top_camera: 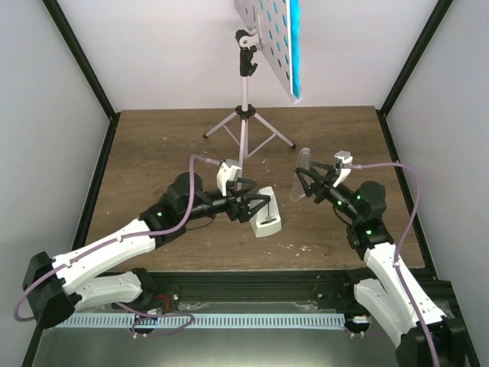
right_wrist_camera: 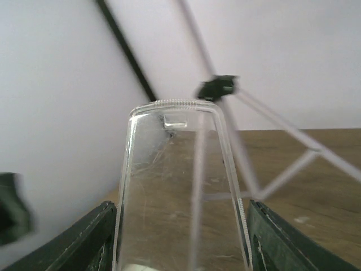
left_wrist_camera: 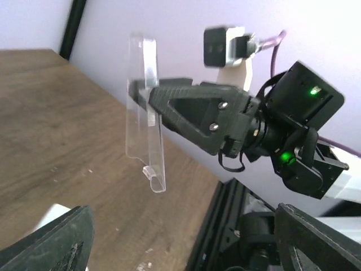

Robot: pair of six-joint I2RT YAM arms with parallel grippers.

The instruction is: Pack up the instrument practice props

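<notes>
Front-right of music stand (top_camera: pixel 245 115), pinching upright clear cover (top_camera: pixel 301 172) with right gripper (top_camera: pixel 304 186). Just before it, left gripper (top_camera: pixel 258 208) spread wide beside standing metronome (top_camera: pixel 269 222), contact unclear. Atop it, teal booklet (top_camera: pixel 293 46), cropped.

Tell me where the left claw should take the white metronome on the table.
Pinch the metronome across its two slanted side walls, coming in low from the left arm's side, where the open left claw sits. It seems to stand upright, so those narrow sides are likely the only opposing surfaces.
</notes>
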